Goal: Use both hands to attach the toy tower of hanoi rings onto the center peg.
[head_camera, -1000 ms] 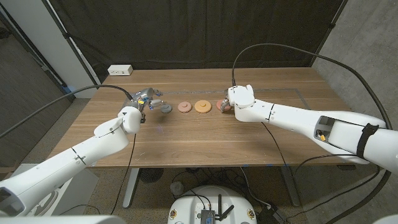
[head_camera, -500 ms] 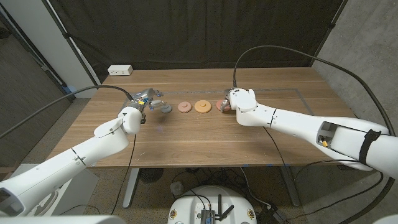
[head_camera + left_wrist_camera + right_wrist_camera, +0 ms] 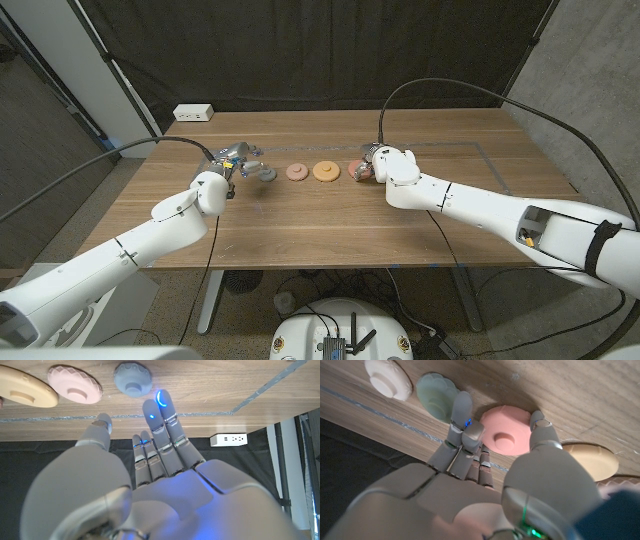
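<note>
On the far left corner of the table [image 3: 300, 215] sits a white power strip [image 3: 193, 113]. My left robot hand [image 3: 240, 160] reaches over the table with its fingers [image 3: 162, 407] stretched out and apart, holding nothing; their tips hang just short of a small grey-blue ring [image 3: 267, 174], which lies flat on the wood, and from the wrist camera I cannot tell whether they touch it. Next along the row lie a pink ring [image 3: 297, 172] and then a larger tan ring [image 3: 325, 171], each flat on the table and apart from its neighbours. Further right my right robot hand [image 3: 372, 163] sits over a salmon-pink ring [image 3: 355, 168]; in the right wrist view the thumb lies against one side of that ring [image 3: 507, 430] and the fingers [image 3: 462, 412] reach along the other side, though I cannot tell whether they have closed on it or only flank it, and the ring looks to be lying on the wood. Just beyond those fingers are a pale green ring [image 3: 437, 396] and a white ring [image 3: 387, 379], both flat on the table, the white one the farther of the two.
</note>
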Robot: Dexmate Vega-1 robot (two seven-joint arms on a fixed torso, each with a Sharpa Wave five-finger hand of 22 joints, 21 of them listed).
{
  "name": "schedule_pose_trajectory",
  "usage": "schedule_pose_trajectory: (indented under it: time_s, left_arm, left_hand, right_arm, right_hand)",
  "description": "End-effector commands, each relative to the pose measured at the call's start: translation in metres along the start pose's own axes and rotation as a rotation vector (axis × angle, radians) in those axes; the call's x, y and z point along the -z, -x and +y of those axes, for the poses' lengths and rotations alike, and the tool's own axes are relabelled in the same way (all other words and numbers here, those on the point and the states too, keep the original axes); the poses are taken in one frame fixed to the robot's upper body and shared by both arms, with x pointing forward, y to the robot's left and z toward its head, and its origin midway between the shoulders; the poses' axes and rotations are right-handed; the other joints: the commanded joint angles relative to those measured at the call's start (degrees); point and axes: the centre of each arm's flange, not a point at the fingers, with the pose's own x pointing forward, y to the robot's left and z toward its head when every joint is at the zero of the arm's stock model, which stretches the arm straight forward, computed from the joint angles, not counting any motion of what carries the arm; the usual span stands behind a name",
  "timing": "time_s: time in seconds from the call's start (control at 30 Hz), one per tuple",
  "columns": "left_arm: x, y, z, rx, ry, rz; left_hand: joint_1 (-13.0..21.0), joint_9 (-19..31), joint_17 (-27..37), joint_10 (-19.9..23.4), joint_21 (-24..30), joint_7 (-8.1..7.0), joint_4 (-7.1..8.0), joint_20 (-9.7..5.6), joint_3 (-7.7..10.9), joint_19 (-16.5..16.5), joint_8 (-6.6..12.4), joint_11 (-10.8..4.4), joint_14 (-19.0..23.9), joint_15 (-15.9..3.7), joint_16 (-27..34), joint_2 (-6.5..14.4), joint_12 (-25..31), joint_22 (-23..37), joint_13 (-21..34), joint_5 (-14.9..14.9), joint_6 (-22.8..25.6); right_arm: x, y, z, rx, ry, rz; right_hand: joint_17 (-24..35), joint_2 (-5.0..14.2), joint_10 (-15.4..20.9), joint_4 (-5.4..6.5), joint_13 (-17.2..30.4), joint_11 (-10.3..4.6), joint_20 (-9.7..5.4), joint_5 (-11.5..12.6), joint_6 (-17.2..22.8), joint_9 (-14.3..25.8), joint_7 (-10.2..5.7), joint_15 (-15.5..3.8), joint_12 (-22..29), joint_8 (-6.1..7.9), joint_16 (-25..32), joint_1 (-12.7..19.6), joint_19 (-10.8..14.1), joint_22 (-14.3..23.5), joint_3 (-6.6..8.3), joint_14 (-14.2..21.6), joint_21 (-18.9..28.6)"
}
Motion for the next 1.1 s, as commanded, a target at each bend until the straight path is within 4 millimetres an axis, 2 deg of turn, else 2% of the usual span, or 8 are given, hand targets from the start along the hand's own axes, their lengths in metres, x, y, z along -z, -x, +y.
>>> schedule_pose_trajectory:
  time_s: [0.03,0.8,1.1]
  left_arm:
    - [-0.001,0.0,0.001,0.0,-0.001,0.0]
    - [0.002,0.001,0.001,-0.002,0.005,0.001]
    - [0.002,0.002,0.0,0.0,0.005,0.0]
  left_hand:
    - [0.0,0.2,0.2,0.6,0.6,-0.09,-0.2,-4.26,-0.1,-0.4,0.2,0.07,0.2,-5.69,0.3,0.6,-0.2,-0.1,0.1,0.6,0.5]
    - [0.1,0.2,0.1,0.9,1.4,-0.13,-0.28,-4.34,-0.01,-0.7,0.13,0.05,0.0,-5.7,0.5,0.6,-0.3,-0.8,0.4,0.8,0.7]
    - [0.1,0.2,0.0,1.1,1.7,-0.08,-0.26,-4.3,0.01,-0.7,0.11,0.04,0.1,-5.7,0.6,0.6,-0.4,-1.0,0.4,0.8,0.7]
  right_arm:
    - [0.003,0.003,-0.007,0.016,-0.006,-0.013]
    - [-0.005,0.02,-0.034,0.007,0.027,-0.049]
    - [-0.005,0.027,-0.043,-0.009,0.011,-0.06]
  right_hand:
    - [0.4,3.81,12.1,2.97,3.1,-11.17,-4.11,0.8,10.5,0.2,-9.99,-2.35,0.2,2.11,0.8,2.2,1.1,0.7,3.93,1.5,0.9]
    - [0.5,3.57,12.4,3.22,3.8,-10.97,-4.09,1.9,10.8,0.0,-9.87,-2.29,-0.7,1.93,2.2,1.1,1.5,0.8,5.12,3.7,1.6]
    - [0.6,3.53,11.9,3.15,4.0,-10.24,-4.19,2.4,10.1,0.0,-8.81,-2.29,-1.4,1.44,2.5,0.8,1.1,0.1,5.85,4.0,1.2]
